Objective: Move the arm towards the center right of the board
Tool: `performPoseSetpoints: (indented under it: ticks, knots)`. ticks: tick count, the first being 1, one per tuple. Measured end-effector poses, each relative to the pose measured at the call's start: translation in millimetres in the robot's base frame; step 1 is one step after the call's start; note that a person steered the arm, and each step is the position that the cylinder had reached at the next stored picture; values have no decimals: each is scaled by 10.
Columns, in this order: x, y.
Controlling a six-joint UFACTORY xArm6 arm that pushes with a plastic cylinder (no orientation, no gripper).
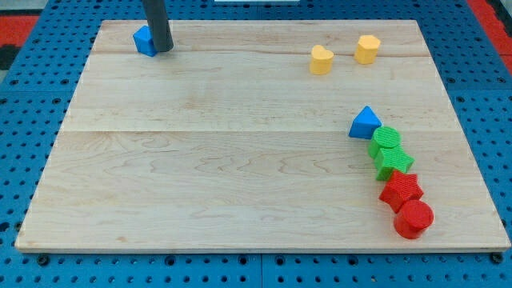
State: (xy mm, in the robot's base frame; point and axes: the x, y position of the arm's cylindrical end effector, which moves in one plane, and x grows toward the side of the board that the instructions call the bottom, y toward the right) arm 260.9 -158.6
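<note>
Eight blocks sit on the pale wooden board (240, 160) over blue pegboard (32, 96).

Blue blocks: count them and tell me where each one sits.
2. One blue block sits at the view's top left, touching my tip on its left side and partly hidden behind the rod. The blue triangular block lies at centre right, above the green blocks.

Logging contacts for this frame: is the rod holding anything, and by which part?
Nothing is held. My tip has no hand; it stands at the view's top left, against the right side of a blue block.
</note>
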Motion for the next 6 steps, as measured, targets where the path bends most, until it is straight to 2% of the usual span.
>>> performPoseSetpoints:
  ticks: [2,3,4,5,6]
  knots:
    - [185,947]
    - [452,1280]
    - [1364,1623]
    - [1565,2627]
    - [1263,3206]
